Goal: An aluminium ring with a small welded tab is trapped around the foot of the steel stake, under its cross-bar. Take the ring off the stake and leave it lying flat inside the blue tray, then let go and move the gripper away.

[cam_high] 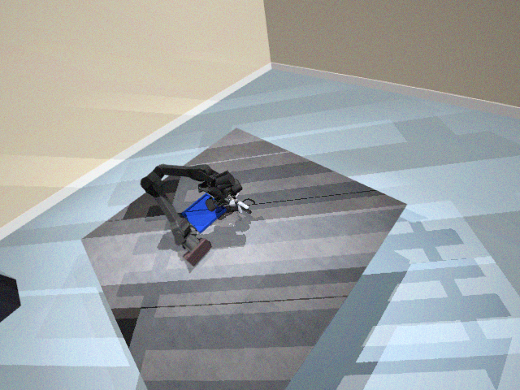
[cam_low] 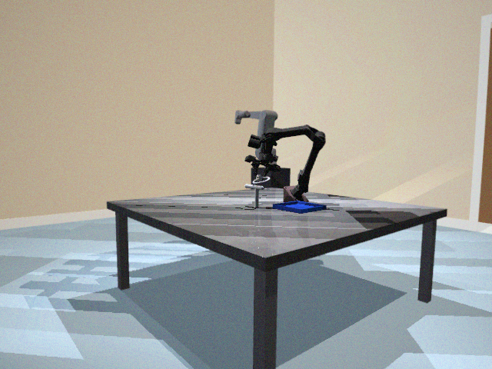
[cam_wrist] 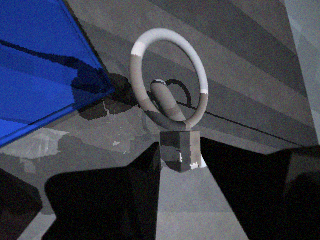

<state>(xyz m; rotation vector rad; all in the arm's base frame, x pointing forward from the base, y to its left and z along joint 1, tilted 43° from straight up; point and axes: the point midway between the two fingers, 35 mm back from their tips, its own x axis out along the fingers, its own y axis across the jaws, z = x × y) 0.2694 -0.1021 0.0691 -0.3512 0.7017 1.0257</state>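
Gripper [cam_high: 231, 201] [cam_low: 258, 174] [cam_wrist: 178, 144] fingers are clenched on the ring's tab [cam_wrist: 180, 146]; the ring [cam_low: 267, 181] [cam_wrist: 200, 70] appears lifted above the cross-bar [cam_high: 242, 205] [cam_low: 254, 186] [cam_wrist: 166, 101]. Tray [cam_high: 203, 217] [cam_low: 300, 211] [cam_wrist: 45, 25] placement and release remain undone.

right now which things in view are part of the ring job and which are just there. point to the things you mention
Part of the job:
- ring [cam_low: 267, 182] [cam_wrist: 164, 34], tab between the jaws
- steel stake [cam_low: 257, 197] with its cross-bar
- blue tray [cam_high: 202, 218] [cam_low: 298, 207] [cam_wrist: 30, 55]

Just there:
- grey arm [cam_low: 264, 126] behind
- brown door [cam_low: 487, 158]
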